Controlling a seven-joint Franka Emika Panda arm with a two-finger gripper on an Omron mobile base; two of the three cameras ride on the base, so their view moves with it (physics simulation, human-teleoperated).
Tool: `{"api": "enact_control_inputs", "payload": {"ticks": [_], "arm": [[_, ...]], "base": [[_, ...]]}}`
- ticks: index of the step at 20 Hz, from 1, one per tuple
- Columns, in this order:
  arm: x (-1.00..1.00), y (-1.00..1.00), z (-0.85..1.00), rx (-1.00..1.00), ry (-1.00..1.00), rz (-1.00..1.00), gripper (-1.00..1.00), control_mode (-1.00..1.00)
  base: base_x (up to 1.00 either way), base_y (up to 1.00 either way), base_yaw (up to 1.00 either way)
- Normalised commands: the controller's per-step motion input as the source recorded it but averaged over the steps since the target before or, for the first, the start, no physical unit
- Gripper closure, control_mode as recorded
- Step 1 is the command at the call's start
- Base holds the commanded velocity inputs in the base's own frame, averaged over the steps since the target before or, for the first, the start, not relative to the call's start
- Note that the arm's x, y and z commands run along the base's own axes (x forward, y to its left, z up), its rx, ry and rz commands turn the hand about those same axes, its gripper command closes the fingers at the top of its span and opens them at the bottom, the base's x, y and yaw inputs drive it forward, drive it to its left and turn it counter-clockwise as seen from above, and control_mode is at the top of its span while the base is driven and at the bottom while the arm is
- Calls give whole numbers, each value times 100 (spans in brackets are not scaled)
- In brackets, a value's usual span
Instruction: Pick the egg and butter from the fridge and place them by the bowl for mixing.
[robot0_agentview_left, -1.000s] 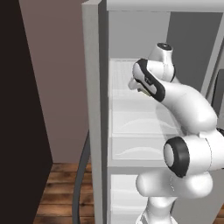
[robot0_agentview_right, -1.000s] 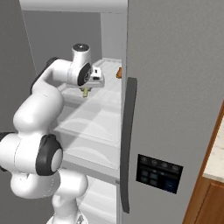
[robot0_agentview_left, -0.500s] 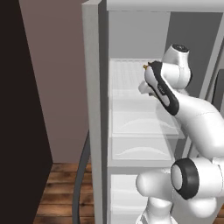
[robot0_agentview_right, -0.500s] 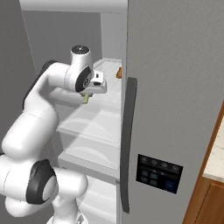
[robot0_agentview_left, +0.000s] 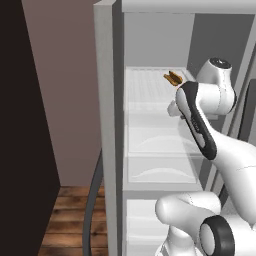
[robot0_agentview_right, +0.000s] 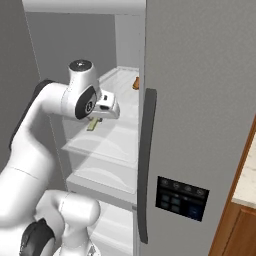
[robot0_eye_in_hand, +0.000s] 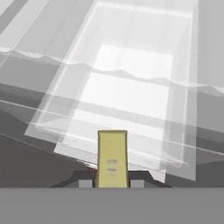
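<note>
The butter (robot0_eye_in_hand: 112, 155), a thin olive-yellow stick, is pinched between my two dark fingertips, and my gripper (robot0_eye_in_hand: 112, 180) is shut on it. In the right base view the butter (robot0_agentview_right: 93, 125) hangs under my gripper (robot0_agentview_right: 98, 119), in front of the fridge's (robot0_agentview_right: 200, 90) upper shelves. The hand view looks down past the stick onto white translucent shelves (robot0_eye_in_hand: 131, 78). The egg and the bowl are out of view.
An orange-brown hot-dog-shaped item (robot0_agentview_left: 173, 77) lies at the back right of the top shelf (robot0_agentview_left: 150, 87). The grey fridge door with its long dark handle (robot0_agentview_right: 145, 165) stands close on the right, and a second dark curved handle (robot0_agentview_left: 92, 210) hangs low on the left.
My hand, still shut on the butter, has drawn back from the top shelf and come a little lower. The upper arm has swung outward with it.
</note>
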Motion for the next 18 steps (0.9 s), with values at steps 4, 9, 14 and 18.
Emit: {"api": "enact_control_inputs", "payload": {"ticks": [4,9,14,18], "arm": [[-63,-15,0,0,0,-4,100,-100],[-62,-12,-5,0,1,-6,100,-100],[-66,-15,-10,0,0,-4,100,-100],[-56,-10,-11,0,4,-5,100,-100]], "base": [[0,0,0],[0,0,0],[0,0,0],[0,0,0]]}}
